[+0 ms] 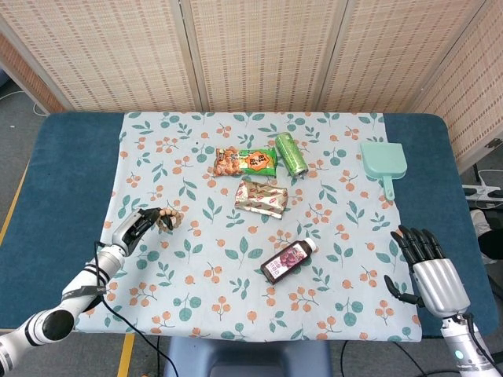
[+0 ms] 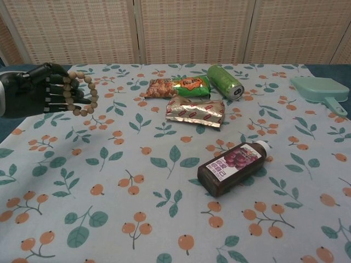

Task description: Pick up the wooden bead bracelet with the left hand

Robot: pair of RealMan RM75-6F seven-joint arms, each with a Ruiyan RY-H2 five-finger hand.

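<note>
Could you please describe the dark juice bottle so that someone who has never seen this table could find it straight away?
Start from the leaf-and-orange patterned tablecloth and look at its near middle, closer to the robot than the silver foil snack packet. There lies the dark purple juice bottle on its side, white cap pointing away from the robot. It is the only bottle, set apart by its grape label.

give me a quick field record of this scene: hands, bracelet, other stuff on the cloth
left hand: holds the bracelet, raised above the cloth's left side
bracelet: wooden beads, looped over the fingers
right hand: open, near the table's right front corner, holding nothing
cloth: leaf and fruit print
lying on it: green can, snack bag, foil packet, dark bottle, mint dustpan
</note>
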